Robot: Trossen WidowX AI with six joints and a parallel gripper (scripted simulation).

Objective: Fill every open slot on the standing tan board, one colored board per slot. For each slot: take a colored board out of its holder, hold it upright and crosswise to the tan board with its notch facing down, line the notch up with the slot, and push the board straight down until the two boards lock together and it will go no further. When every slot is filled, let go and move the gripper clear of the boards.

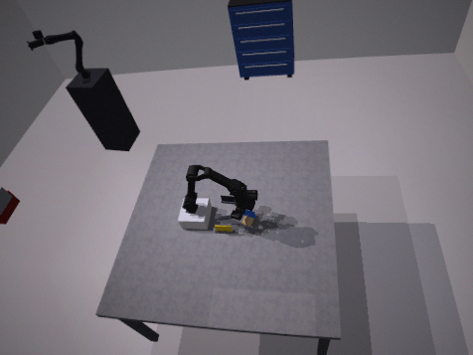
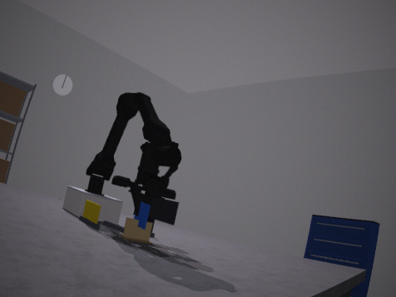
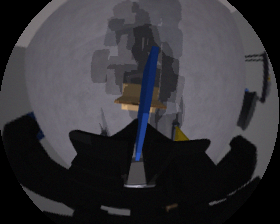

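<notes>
The tan board (image 1: 248, 221) (image 2: 133, 230) (image 3: 132, 91) stands on the table in front of the arm. My gripper (image 3: 139, 121) is shut on the blue board (image 1: 249, 214) (image 2: 144, 215) (image 3: 148, 82), which is upright and crosswise to the tan board. In the exterior view the blue board's lower end overlaps the tan board's upper part, and its upper part stands above it. Its notch and how deep it sits in a slot cannot be made out. The yellow board (image 1: 224, 228) (image 2: 91, 211) (image 3: 180, 134) stands in its dark holder beside the arm's base.
The white base block (image 1: 195, 215) (image 2: 75, 201) carries the arm. A low dark holder (image 2: 112, 225) with no board visible lies between the yellow board and the tan board. The table (image 1: 164, 278) (image 2: 50, 262) lies under all of these. A blue cabinet (image 1: 263, 40) (image 2: 341, 241) stands beyond it.
</notes>
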